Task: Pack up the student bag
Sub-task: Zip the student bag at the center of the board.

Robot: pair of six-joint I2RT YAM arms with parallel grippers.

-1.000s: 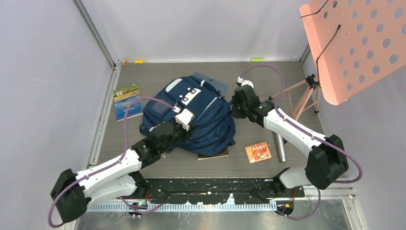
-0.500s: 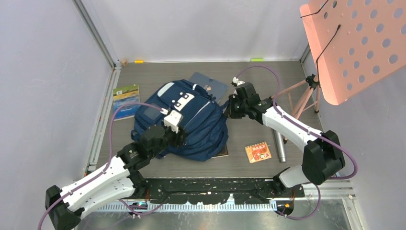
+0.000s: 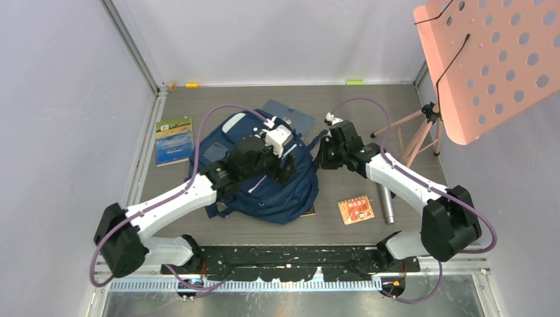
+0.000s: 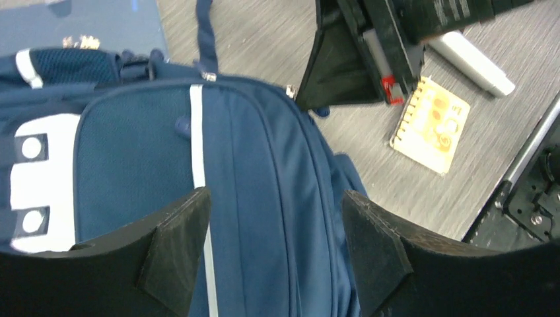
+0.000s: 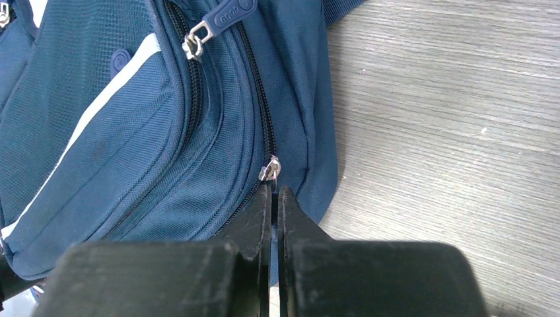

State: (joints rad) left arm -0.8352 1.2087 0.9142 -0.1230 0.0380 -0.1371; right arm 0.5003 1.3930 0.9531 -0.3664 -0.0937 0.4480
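Got a large navy blue fabric backpack [image 3: 290, 191] with white-grey stripes and white patches lying flat near the middle of a grey wood-grain tabletop [image 3: 327, 224], front pocket facing up, right between the two arms.

Left gripper [image 4: 274, 247] first: hanging over the bag's front panel with both black fingers [image 4: 178, 244] spread well apart, nothing but blue fabric and one pale stripe showing between them. Can't tell from the wrist view whether touching the cloth or just above it.

On to the right gripper [image 5: 274, 191]: down low at the bag's right-hand edge, jaws squeezed together with barely a sliver of a gap. Tips parked right against a small silver metal zipper slider [image 5: 270, 169] on the outermost zip. No telling about a pull tab pinched in there or not, too hidden by the fingers. Further up the same side, a second zip with a blue rubbery pull tab [image 5: 228, 14] lying loose.

Around the bag:
- a green-and-blue covered book [image 3: 175, 140] off to the left near the wall
- a flat blue folder [image 3: 294, 115] poking out from behind the bag's far edge
- a dark flat book [image 3: 300, 212] peeking out from under the near edge

Over to the right, a small orange spiral-bound notepad [image 3: 356, 209] just beside a silver metal cylinder [image 3: 385, 201], both apart from the bag. Also a pink perforated board [image 3: 489, 59] up on a pink tripod in the far right corner.
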